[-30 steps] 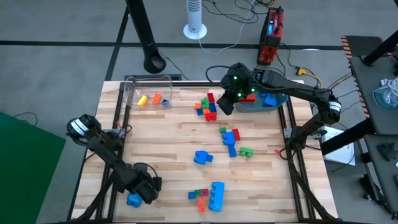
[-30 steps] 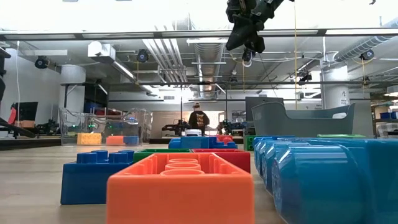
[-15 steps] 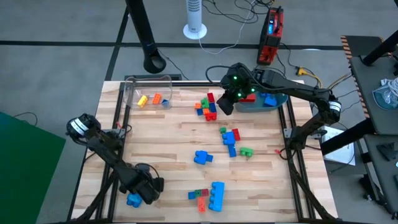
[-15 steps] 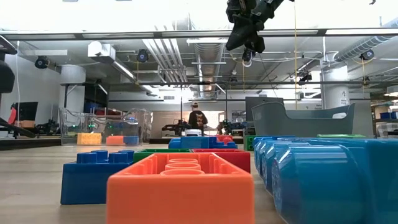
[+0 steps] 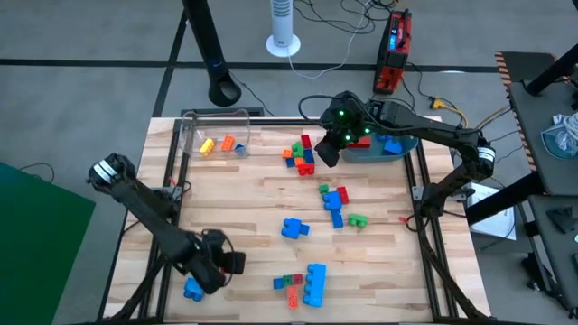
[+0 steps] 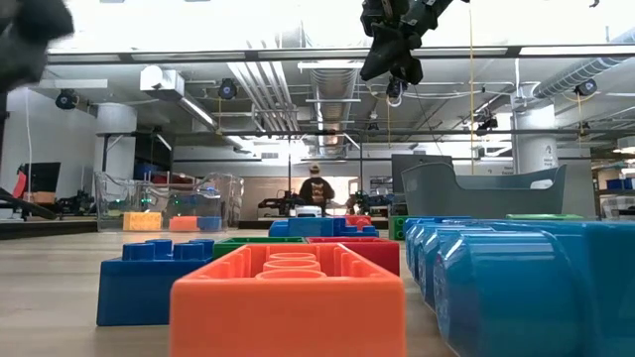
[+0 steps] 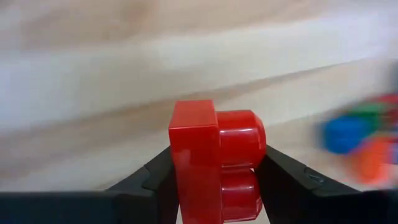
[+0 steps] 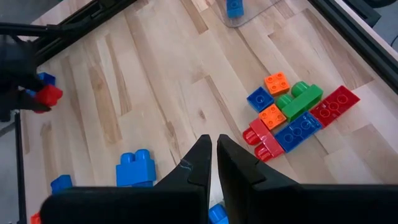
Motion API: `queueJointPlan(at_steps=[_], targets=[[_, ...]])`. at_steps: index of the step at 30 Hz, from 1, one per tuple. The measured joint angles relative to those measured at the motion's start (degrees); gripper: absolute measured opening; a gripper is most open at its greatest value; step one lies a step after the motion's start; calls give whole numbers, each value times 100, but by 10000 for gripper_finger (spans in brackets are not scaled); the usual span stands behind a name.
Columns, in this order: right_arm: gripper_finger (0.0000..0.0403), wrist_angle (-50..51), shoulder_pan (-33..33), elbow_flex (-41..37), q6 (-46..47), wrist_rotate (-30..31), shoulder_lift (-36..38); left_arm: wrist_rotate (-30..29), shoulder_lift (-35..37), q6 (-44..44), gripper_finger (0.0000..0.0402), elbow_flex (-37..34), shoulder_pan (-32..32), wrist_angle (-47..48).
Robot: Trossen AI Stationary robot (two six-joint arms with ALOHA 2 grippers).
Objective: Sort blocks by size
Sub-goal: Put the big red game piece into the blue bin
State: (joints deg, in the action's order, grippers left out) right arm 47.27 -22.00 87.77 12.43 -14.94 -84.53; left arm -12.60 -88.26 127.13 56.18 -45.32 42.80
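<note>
My left gripper point(image 5: 228, 264) is near the table's near-left corner, shut on a red brick point(image 7: 214, 155), which also shows far off in the right wrist view as the red brick point(image 8: 47, 96). A blue block point(image 5: 193, 290) lies on the table beside it. My right gripper point(image 5: 327, 150) hangs high over the far middle, shut and holding nothing, above a mixed cluster of blocks point(image 8: 292, 112). More blocks lie mid-table point(image 5: 334, 199) and near the front edge point(image 5: 312, 283). My left gripper pinches the red brick between its two fingers. One finger point(image 7: 155, 180) lies against the brick's flat side point(image 7: 180, 168), the other point(image 7: 280, 180) against its studs point(image 7: 249, 149). The brick is clear of the table.
A clear plastic box point(image 5: 215, 135) at the far left holds yellow, orange and blue blocks. A teal tub point(image 5: 397, 144) at the far right holds blue and red blocks. Several blue blocks, a red block and two green blocks point(image 5: 358, 219) lie mid-table. Bare wood lies between the left gripper and the box.
My left gripper has moved a little toward the table's right and far edges with the red brick still between its fingers, and the arm behind it has swung. The blue block beside it has stayed where it was.
</note>
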Motion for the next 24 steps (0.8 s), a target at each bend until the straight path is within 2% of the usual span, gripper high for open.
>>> queueJointPlan(at_steps=[7, 12, 14, 17, 20, 24], targets=[[18, -131, 22, -8, -248, -6, 20, -2059, 1248, -1876, 159, 319, 640, -39], [18, -791, 189, -9, -264, -32, 210, -2688, 2122, -4216, 160, 701, 1520, -190], [18, -1016, 262, -9, -256, -57, 297, -2723, 2360, -5434, 160, 867, 1923, -528], [18, -1369, 408, -9, -150, -57, 374, -2584, 2654, -7358, 160, 1065, 2476, -1559], [18, -1830, 531, -9, 90, -109, 407, -1789, 2822, -9109, 160, 1209, 3003, -2668], [23, -2744, 675, -9, 357, -552, 407, -711, 2854, -10751, 160, 1481, 3539, -3347]])
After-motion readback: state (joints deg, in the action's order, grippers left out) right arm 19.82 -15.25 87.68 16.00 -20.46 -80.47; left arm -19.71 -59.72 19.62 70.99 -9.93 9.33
